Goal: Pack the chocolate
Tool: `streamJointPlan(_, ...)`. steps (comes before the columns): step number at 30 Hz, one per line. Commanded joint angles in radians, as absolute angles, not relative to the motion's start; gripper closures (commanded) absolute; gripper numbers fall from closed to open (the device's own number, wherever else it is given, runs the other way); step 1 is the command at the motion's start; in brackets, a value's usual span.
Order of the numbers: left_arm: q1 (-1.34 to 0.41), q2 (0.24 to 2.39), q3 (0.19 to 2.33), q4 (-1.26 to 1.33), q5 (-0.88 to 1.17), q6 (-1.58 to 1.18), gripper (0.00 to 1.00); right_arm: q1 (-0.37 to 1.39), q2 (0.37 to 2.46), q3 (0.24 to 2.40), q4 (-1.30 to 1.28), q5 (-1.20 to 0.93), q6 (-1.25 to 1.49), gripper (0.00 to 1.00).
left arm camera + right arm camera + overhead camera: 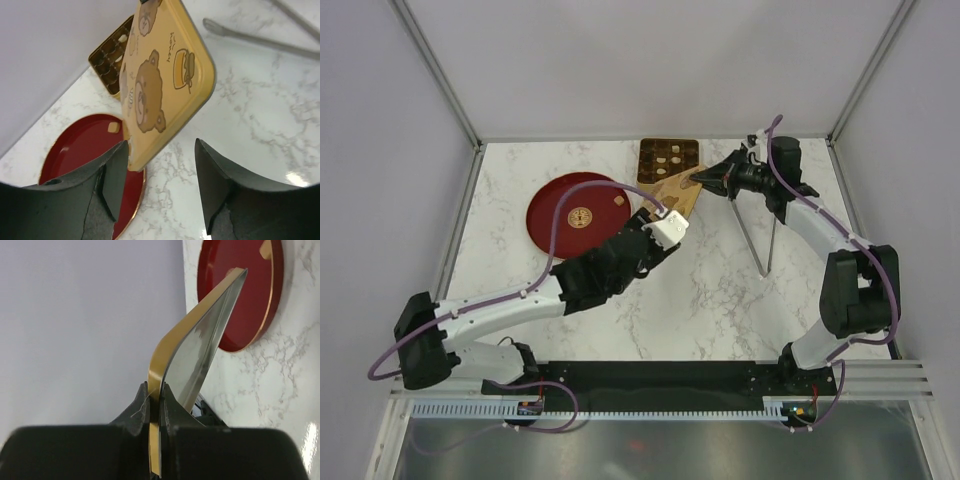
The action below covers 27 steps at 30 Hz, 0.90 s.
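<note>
A gold tin lid with bear pictures (165, 75) hangs tilted over the table, and my right gripper (159, 395) is shut on its rim. From above, the lid (682, 197) slants between my right gripper (705, 178) and my left gripper (665, 225). My left gripper (162, 175) is open, with the lid's lowest corner just beside its left finger (116, 175). Several chocolate pieces (120, 50) sit in the gold compartment tray (668, 160). One light piece of chocolate (114, 128) lies on the red dish (578, 215).
Metal tongs (765, 240) lie on the marble to the right of the lid. The red dish (240, 295) lies left of the tray, near the back. White walls close the table at the back and both sides.
</note>
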State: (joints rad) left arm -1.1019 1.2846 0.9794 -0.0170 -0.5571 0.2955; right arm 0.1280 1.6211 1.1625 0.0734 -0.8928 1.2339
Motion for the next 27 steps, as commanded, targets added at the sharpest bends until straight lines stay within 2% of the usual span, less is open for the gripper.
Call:
streamJointPlan(1,-1.08,1.197,1.026,-0.106,-0.422,0.082,0.36,0.124,1.608,1.134,0.404,-0.943,1.35,1.0)
streamJointPlan(3,-1.051,1.16,1.037,-0.142,-0.355,0.009,0.33,0.118,1.62,1.138,0.432,-0.957,1.368,1.0)
streamJointPlan(5,-0.948,1.135,1.058,-0.213,-0.18,-0.125,0.29,0.101,1.632,1.141,0.515,-0.994,1.396,1.0)
streamJointPlan(8,-0.692,1.106,1.117,-0.244,0.199,-0.289,0.13,0.071,1.686,1.172,0.71,-1.054,1.506,1.0)
streamJointPlan(10,-0.52,1.133,1.175,-0.245,0.42,-0.356,0.1,0.058,1.719,1.198,0.853,-1.066,1.597,1.0)
streamJointPlan(13,-0.364,1.262,1.293,-0.265,0.668,-0.463,0.09,0.054,1.772,1.264,0.984,-1.104,1.699,1.0)
streamJointPlan(16,-0.296,1.357,1.39,-0.259,0.823,-0.532,0.09,0.055,1.816,1.313,1.19,-1.12,1.805,1.0)
streamJointPlan(22,-0.256,1.571,1.532,-0.313,0.9,-0.525,0.09,0.057,1.9,1.364,1.471,-1.098,1.976,1.0)
streamJointPlan(27,-0.224,1.696,1.601,-0.31,0.966,-0.522,0.09,0.061,1.956,1.394,1.552,-1.097,2.054,1.0)
